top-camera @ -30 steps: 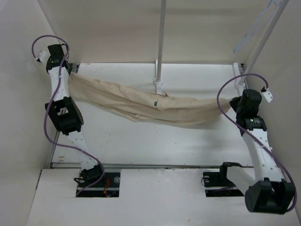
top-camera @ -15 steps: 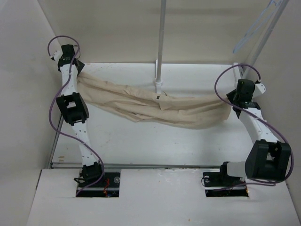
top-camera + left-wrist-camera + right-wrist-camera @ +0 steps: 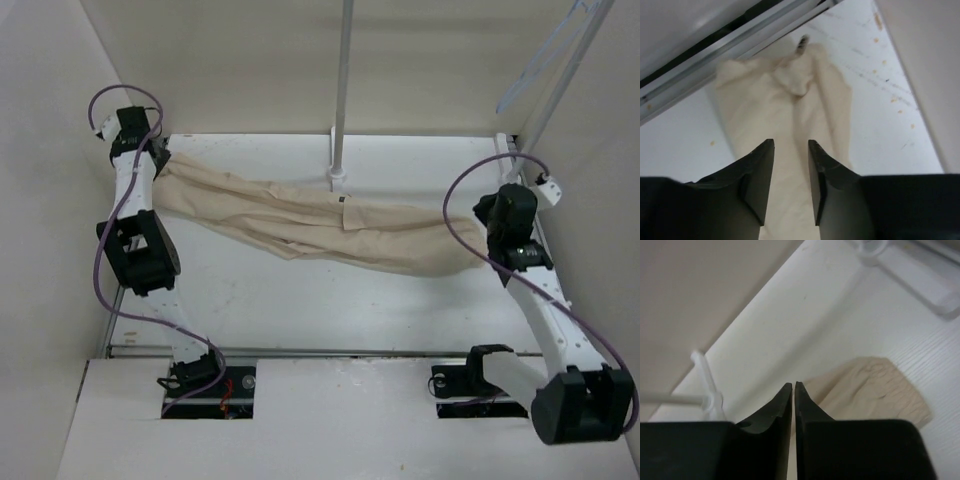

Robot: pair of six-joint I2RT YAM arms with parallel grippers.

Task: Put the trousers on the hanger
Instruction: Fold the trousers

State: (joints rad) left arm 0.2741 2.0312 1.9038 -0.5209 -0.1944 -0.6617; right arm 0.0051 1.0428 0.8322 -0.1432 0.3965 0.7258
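The trousers point(image 3: 320, 222) lie stretched in a long wrinkled band across the far half of the table point(image 3: 300, 310), from the far left corner slanting down toward the right edge. They are on the table, not on the hanger point(image 3: 530, 68), which hangs high at the far right corner. It is thin and pale, partly cut off by the top of the overhead view, and its hook cannot be made out.

The left gripper point(image 3: 153, 160) is at the far left corner, over the left end of the cloth. In the left wrist view its jaws stand a little apart point(image 3: 790, 145), with the trousers point(image 3: 790, 100) running out beyond and showing through the gap. Whether the fingers point(image 3: 760, 175) touch the cloth cannot be told; that view is blurred.

The right gripper point(image 3: 487, 212) is near the right edge, just beside the right end of the trousers. In its wrist view the jaws point(image 3: 793, 386) are closed to a thin slit with no cloth seen between them. The blunt end of the trousers point(image 3: 875, 390) lies flat just to the side of the fingers point(image 3: 772, 412).

A white upright pole point(image 3: 342, 80) rises at the middle of the far edge, its top cut off. Its foot stands just behind the cloth; whether the two touch is unclear.
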